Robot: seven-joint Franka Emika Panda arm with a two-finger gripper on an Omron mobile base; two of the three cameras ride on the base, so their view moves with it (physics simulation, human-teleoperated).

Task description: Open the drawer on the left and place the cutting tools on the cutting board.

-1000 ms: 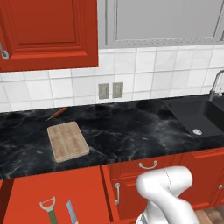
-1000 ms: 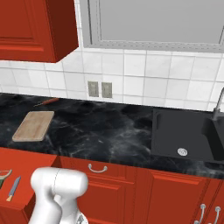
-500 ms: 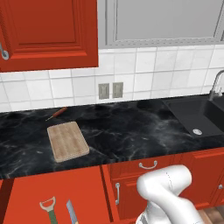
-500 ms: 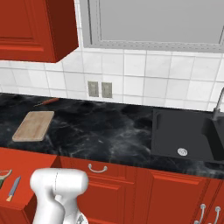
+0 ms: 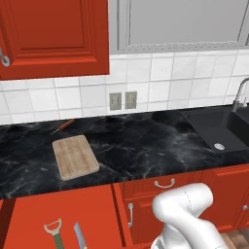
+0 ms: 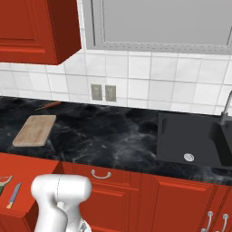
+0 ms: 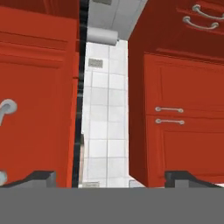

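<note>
Drawer (image 5: 63, 219) pulled open, peeler (image 5: 54, 232) and knife (image 5: 79, 237) laid lengthwise inside, cutting board (image 5: 74, 156) on counter beyond; gripper (image 7: 111, 177) fingertips spread, pointed level at the tiled wall.

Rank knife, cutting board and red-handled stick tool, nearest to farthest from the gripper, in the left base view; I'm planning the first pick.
1. knife, in the open drawer, lower left, closest to the gripper, which is out of this view.
2. cutting board, on the counter behind the drawer.
3. red-handled stick tool, farthest back, beyond the board.
</note>
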